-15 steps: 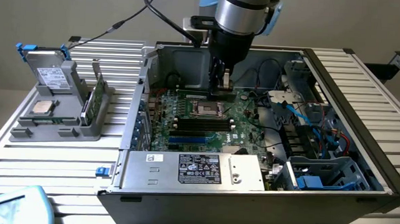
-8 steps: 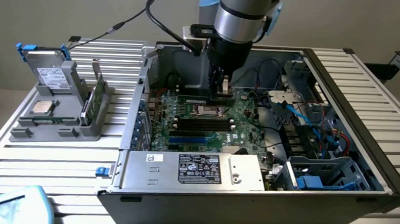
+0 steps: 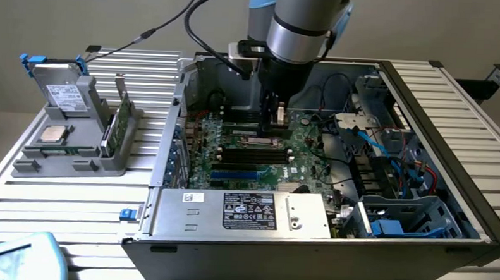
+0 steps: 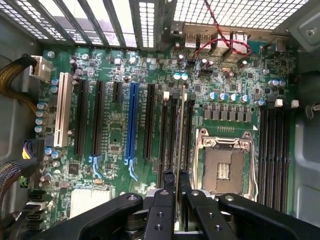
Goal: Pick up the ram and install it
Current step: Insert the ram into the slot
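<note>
Black gripper (image 4: pixel 176 176) fingers (image 4: pixel 164 200) sit closest to the wrist camera, pressed in on both flat sides of the ram (image 4: pixel 180 130), which shows edge-on as a thin pale strip running away from the fingertips. That stick hangs over the green motherboard (image 4: pixel 115 125), lined up lengthwise with a bank of black memory slots (image 4: pixel 169 135) just beside the open processor socket (image 4: pixel 220 167); whether its far edge touches a slot cannot be told. A second bank of black slots (image 4: pixel 275 145) lies on the other side of the socket, and a row of shorter card slots, one blue (image 4: pixel 131 125) and one white (image 4: pixel 63 110), runs parallel further across the board. In the exterior view the arm (image 3: pixel 302 22) reaches straight down into the open computer case (image 3: pixel 437 104), which lies on its side on a slatted metal table (image 3: pixel 61 208), with the gripper low over the middle of the board. A silver power supply (image 3: pixel 247 212) fills the near edge of the case. Well apart, toward the exterior view's left, a gray holder (image 3: pixel 105 165) on the table carries a square silver chip (image 3: pixel 55 133), an upright green card (image 3: pixel 116 124) and a drive (image 3: pixel 62 94) with blue tabs.
</note>
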Action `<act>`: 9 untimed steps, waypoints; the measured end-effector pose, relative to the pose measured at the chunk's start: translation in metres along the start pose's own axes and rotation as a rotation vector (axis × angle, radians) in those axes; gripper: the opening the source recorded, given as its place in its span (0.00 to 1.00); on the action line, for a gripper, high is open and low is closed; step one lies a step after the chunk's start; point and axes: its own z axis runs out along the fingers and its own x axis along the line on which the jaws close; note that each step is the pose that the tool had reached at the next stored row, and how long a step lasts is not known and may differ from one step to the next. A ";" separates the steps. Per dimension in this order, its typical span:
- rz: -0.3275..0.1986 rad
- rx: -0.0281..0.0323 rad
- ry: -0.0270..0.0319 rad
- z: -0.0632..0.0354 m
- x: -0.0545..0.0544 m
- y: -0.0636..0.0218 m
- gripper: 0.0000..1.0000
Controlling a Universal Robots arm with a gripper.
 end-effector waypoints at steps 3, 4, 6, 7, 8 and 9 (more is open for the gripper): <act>-0.001 0.0000 0.0001 0.0054 0.001 -0.0007 0.14; -0.001 0.0000 0.0001 0.0071 0.001 -0.0009 0.14; -0.001 -0.0001 0.0002 0.0108 0.001 -0.0013 0.14; -0.001 -0.0001 0.0001 0.0126 0.001 -0.0016 0.14; -0.001 -0.0001 0.0001 0.0143 0.001 -0.0018 0.14; -0.001 0.0000 0.0000 0.0161 0.001 -0.0020 0.14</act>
